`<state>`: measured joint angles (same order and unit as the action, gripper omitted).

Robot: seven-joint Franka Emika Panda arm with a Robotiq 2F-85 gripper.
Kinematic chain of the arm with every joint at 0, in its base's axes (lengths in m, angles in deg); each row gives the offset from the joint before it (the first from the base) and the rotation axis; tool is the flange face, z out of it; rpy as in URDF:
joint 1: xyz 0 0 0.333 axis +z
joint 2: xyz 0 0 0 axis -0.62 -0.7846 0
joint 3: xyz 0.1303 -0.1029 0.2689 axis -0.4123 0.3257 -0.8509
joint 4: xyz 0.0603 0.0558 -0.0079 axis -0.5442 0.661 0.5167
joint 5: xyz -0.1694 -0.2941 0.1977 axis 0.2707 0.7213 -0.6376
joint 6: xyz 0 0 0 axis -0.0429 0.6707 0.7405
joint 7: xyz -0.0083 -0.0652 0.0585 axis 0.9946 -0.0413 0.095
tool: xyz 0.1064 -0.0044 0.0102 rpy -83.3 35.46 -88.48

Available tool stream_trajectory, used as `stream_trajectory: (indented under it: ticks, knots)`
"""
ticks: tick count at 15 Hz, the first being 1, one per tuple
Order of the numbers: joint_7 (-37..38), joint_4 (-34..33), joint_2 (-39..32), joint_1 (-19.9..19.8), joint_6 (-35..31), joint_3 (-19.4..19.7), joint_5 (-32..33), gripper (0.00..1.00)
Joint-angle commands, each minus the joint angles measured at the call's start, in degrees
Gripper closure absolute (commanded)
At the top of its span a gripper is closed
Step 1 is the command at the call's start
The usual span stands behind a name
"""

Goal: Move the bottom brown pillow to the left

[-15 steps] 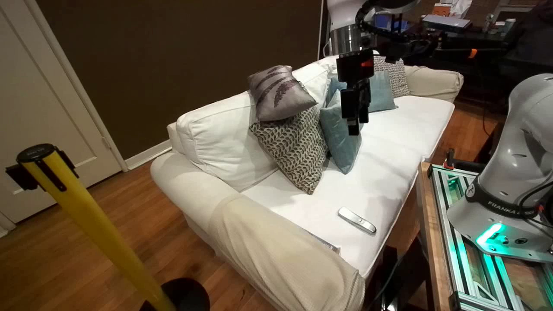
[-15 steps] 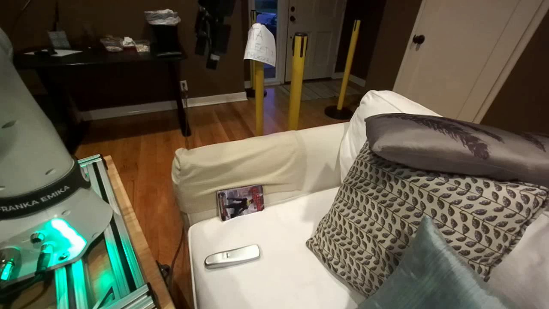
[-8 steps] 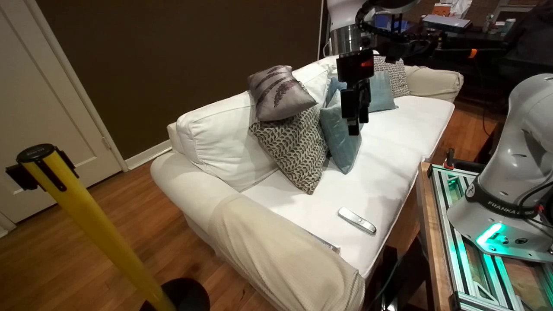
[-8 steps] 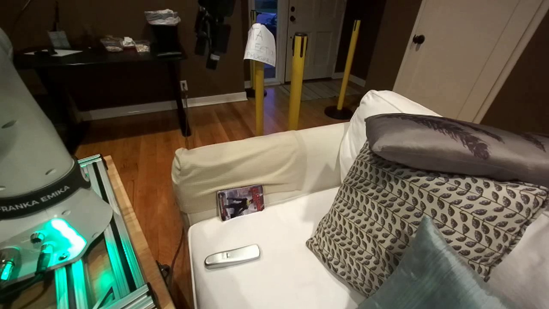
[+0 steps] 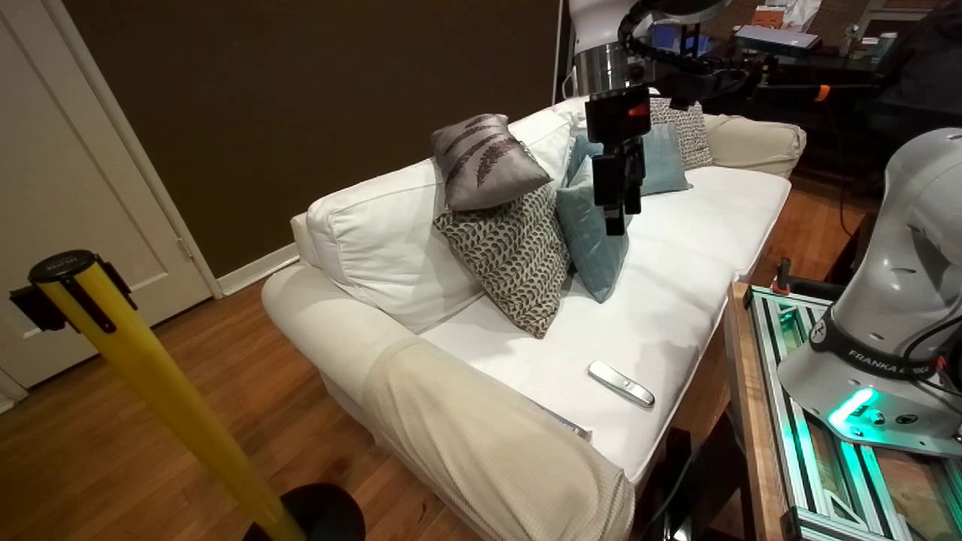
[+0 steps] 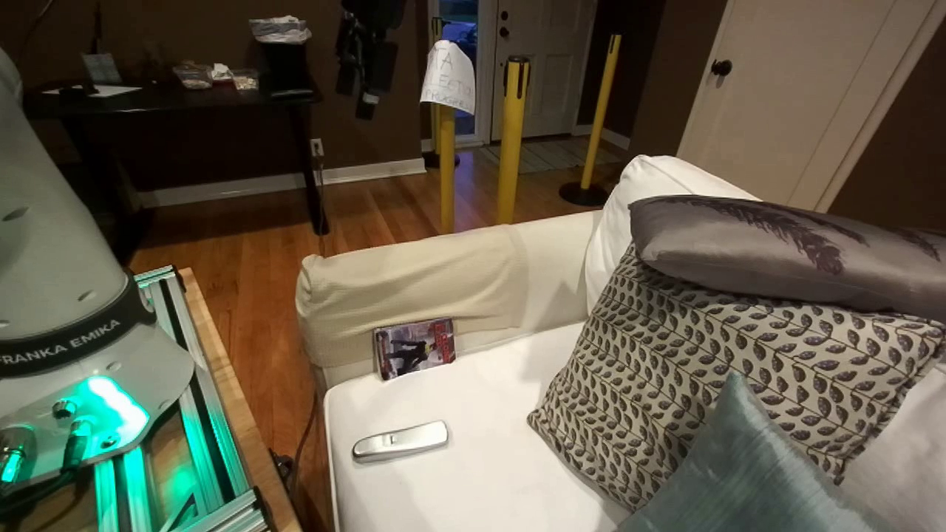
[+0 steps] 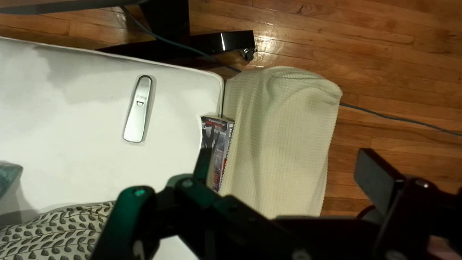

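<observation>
The bottom brown pillow (image 5: pixel 511 255) has a brown-and-white leaf pattern and leans on the sofa back, tilted on one corner. It also shows in an exterior view (image 6: pixel 709 369) and in the lower left of the wrist view (image 7: pixel 54 233). A shiny grey-purple pillow (image 5: pixel 488 161) with a feather print lies on top of it, also seen in an exterior view (image 6: pixel 783 244). My gripper (image 5: pixel 625 214) is raised above the sofa, in front of the blue pillow in that view. In the wrist view my gripper (image 7: pixel 285 159) has its fingers wide apart with nothing between them.
A teal-blue pillow (image 5: pixel 594 233) stands beside the patterned pillow. A silver remote-like object (image 7: pixel 138 108) lies on the white seat (image 7: pixel 72 144). A DVD-like case (image 6: pixel 415 349) leans against the sofa arm (image 7: pixel 288 144). A yellow post (image 5: pixel 165 376) stands beyond the arm.
</observation>
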<state>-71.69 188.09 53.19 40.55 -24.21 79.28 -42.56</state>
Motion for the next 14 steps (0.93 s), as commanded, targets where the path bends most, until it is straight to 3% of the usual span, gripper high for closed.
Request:
stream_trajectory:
  ticks: [1,8,11,14]
  knots:
    - [2.9,-1.0,-3.4,-1.0,-4.4,-1.3,0.1,0.00]
    - [17.3,-3.0,-14.1,-3.8,-27.8,-2.9,8.2,0.00]
    - [28.5,-4.3,-19.8,-5.1,-36.2,-3.2,17.0,0.00]
    - [41.2,-7.0,-26.0,-4.9,-40.5,-1.6,28.6,0.00]
